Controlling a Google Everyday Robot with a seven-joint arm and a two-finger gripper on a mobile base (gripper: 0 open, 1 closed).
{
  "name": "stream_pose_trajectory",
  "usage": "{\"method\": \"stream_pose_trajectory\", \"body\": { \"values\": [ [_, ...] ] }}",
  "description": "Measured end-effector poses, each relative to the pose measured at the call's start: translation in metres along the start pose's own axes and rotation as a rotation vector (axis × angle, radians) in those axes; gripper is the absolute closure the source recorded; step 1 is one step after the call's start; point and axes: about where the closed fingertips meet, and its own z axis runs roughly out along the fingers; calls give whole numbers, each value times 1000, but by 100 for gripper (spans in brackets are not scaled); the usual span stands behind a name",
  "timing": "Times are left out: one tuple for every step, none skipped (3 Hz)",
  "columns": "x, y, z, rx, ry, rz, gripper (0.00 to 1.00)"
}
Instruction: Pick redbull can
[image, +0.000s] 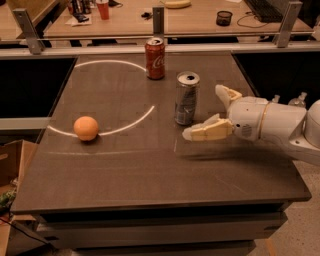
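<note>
The redbull can (186, 98) is a tall slim silver-grey can with dark markings and a pull-tab top. It stands upright near the middle of the dark table (150, 170). My gripper (204, 113) reaches in from the right, just right of the can, and is open. One cream finger (207, 131) points left at the can's base height. The other finger (226, 94) lies farther back, to the can's right. Neither touches the can.
A shorter red Coca-Cola can (155, 58) stands behind the redbull can at the table's far side. An orange (86, 128) lies at the left on a white arc line. A rail with posts (159, 20) and a desk lie behind.
</note>
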Motion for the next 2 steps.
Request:
{"method": "stream_pose_trajectory", "body": {
  "values": [
    [6, -5, 22, -34, -13, -31, 0],
    [7, -11, 42, -62, -28, -49, 0]
  ]
}}
